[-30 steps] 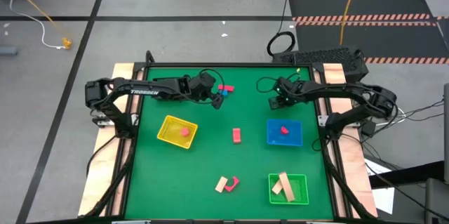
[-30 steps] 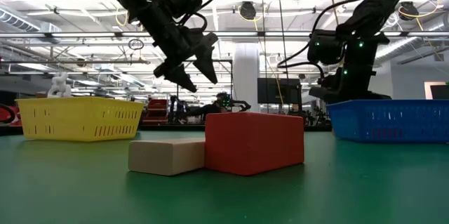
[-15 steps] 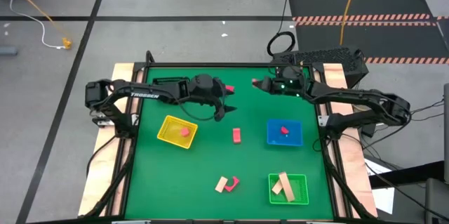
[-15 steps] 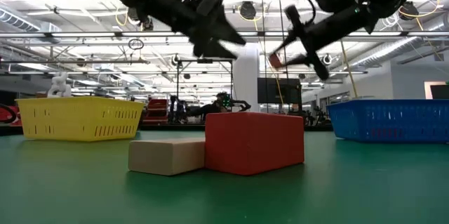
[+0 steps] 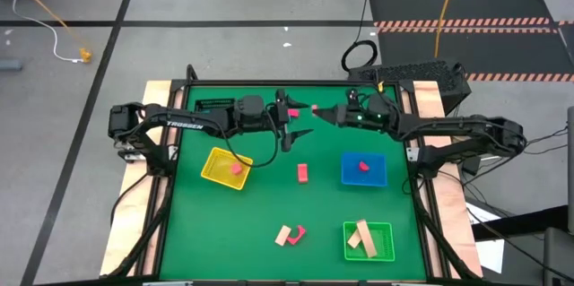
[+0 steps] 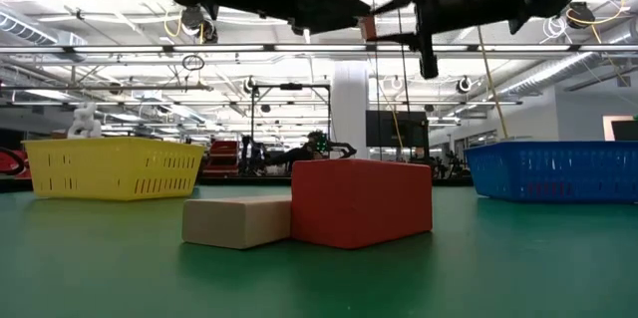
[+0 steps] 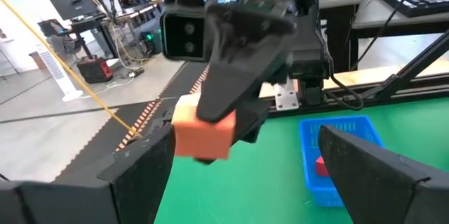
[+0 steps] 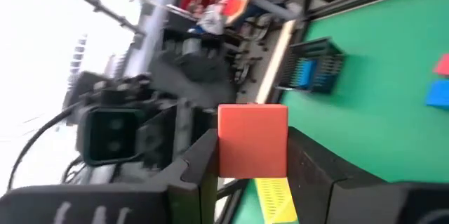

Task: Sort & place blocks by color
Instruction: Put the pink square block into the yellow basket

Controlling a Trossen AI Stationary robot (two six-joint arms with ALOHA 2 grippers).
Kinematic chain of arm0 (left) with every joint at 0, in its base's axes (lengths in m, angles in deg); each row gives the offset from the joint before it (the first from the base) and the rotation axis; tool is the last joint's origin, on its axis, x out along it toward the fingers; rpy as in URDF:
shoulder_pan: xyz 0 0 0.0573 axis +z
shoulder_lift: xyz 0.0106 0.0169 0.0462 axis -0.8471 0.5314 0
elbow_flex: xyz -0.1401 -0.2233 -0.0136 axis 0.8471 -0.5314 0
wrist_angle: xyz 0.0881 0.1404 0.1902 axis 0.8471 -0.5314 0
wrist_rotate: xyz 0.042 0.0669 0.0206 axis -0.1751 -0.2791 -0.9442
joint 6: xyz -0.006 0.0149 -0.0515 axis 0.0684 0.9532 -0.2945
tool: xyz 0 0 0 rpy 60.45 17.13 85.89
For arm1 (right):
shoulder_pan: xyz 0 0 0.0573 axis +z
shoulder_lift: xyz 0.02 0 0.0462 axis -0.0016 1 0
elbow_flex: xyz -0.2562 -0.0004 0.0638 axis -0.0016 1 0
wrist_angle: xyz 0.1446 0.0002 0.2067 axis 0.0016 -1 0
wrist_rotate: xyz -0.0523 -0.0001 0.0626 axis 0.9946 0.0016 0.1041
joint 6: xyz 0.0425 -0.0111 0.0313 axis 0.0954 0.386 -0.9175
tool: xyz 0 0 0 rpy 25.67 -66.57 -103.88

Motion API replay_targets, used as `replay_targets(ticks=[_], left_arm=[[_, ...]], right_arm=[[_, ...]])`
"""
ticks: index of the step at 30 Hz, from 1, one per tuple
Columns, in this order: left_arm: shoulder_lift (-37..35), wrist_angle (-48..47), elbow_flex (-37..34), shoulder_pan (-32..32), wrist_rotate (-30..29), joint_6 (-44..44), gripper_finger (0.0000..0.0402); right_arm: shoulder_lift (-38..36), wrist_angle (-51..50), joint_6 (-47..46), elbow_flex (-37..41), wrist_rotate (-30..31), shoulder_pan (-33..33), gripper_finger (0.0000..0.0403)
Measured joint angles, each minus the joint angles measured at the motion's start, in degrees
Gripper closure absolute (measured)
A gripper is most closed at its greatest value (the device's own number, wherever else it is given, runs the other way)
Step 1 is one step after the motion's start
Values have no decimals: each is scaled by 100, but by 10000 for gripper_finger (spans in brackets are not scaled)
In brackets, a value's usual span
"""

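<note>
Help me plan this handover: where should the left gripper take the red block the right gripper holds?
Probably the red block's exposed end, past the right gripper's fingers; the open left gripper faces it, so come straight on across the bare faces.

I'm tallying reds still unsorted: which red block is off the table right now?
The one clamped in the right gripper, a red block held up mid-air facing the open left gripper; the other reds lie on the mat or in trays.

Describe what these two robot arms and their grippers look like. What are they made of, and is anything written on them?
Both arms are dark, nearly black, built of slim jointed segments. The left arm carries white lettering along its side. Each ends in a gripper with two flat, tapering black fingers: left gripper, right gripper. Small green lights glow near the right arm's wrist, and black cables run along it.
</note>
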Motion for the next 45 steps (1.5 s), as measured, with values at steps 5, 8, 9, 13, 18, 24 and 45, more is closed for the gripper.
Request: replay_targets(ticks=[5,8,9,13,18,24,45], left_arm=[[0,-2,0,-2,0,-2,50],[0,4,0,-2,0,-103,50],[0,22,0,-2,0,-166,50],[0,172,2,-17,2,-362,50],[0,201,0,-78,2,-410,51],[0,55,2,-183,2,-422,51],[0,83,6,-240,14,-668,256]], right_arm=[[0,230,-15,0,0,282,290],[35,310,-17,0,3,427,290],[45,323,-17,0,4,472,290],[168,381,-19,-2,15,611,290],[395,717,-26,0,28,660,290],[571,1209,-23,0,27,660,290],[607,1188,-269,0,-26,647,234]])
